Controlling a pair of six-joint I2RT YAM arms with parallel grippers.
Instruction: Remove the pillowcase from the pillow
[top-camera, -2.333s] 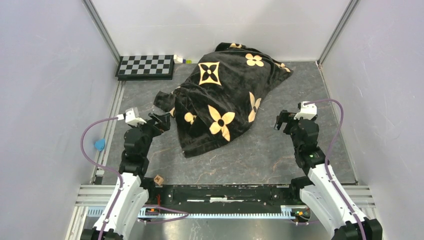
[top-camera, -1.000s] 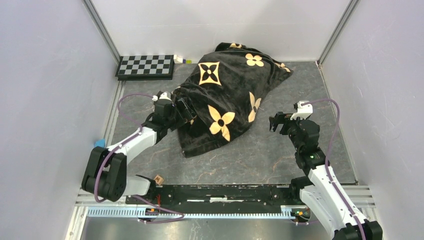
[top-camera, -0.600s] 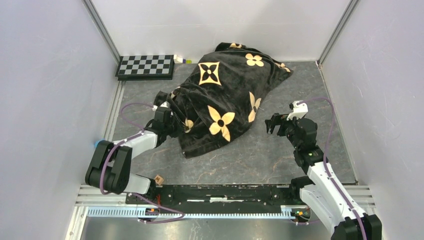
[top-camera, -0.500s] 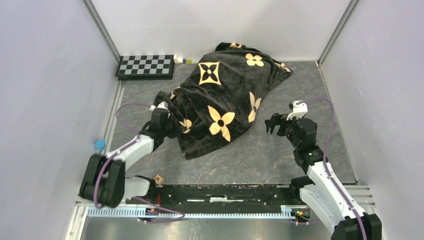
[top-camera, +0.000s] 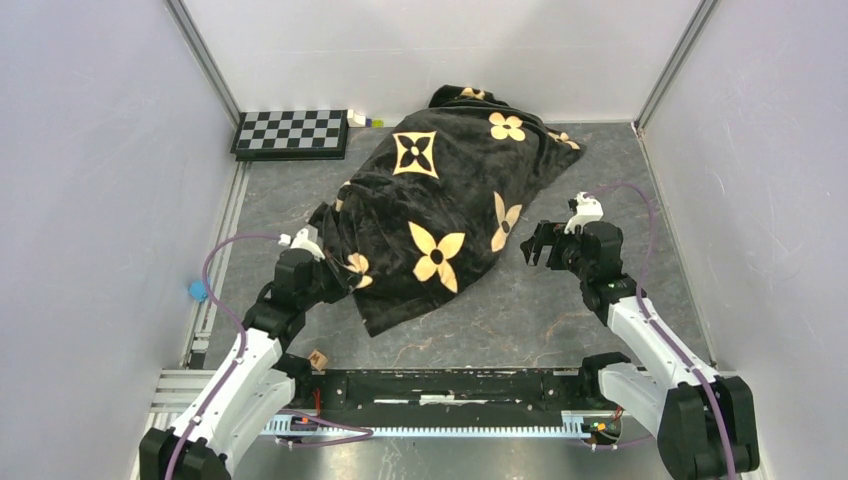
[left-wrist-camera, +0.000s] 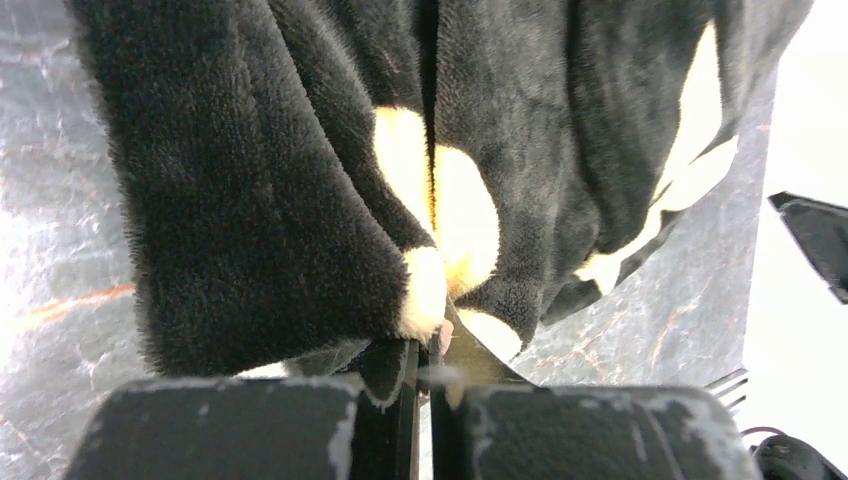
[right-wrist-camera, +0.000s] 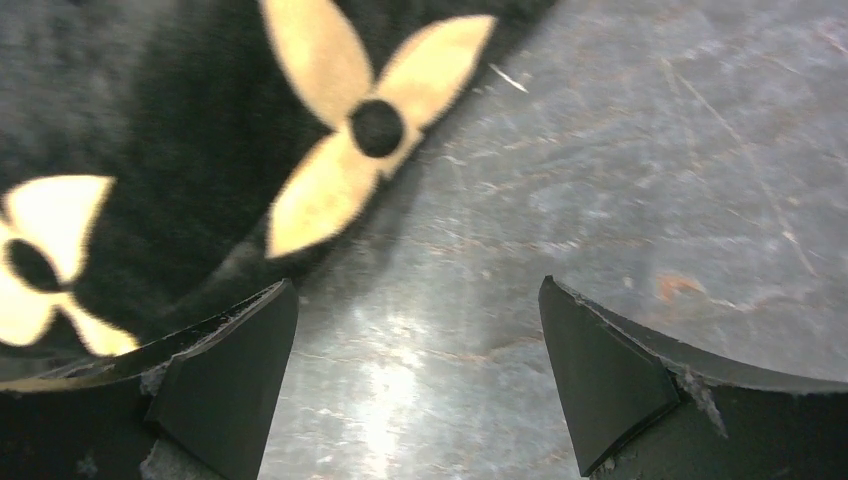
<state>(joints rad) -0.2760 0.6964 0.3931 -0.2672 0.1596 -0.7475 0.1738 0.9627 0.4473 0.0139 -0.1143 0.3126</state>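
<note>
The big black pillowcase (top-camera: 450, 215) with its gold flowers and stars lies in a puffy heap in the middle of the grey table (top-camera: 610, 170), reaching from the back wall down toward the arms. The pillow is hidden inside it, so I cannot see any of it. The left claw (top-camera: 325, 275) is at the near left corner of the heap. Up close, the left claw (left-wrist-camera: 420, 362) is pinched tight on a fold of the fuzzy black cloth, right by a gold petal, and the cloth bunches up above its fingers. The right claw (top-camera: 540, 245) sits just beside the right edge of the pillowcase with its fingers spread wide apart, holding nothing. From its own camera, the right claw (right-wrist-camera: 415, 375) has only bare table between its two fingers (right-wrist-camera: 225, 380), and a gold flower lies just past them. A black and white checkerboard (top-camera: 291, 133) rests at the back left corner. A little wooden block (top-camera: 318, 359) sits near the left arm's base.
</note>
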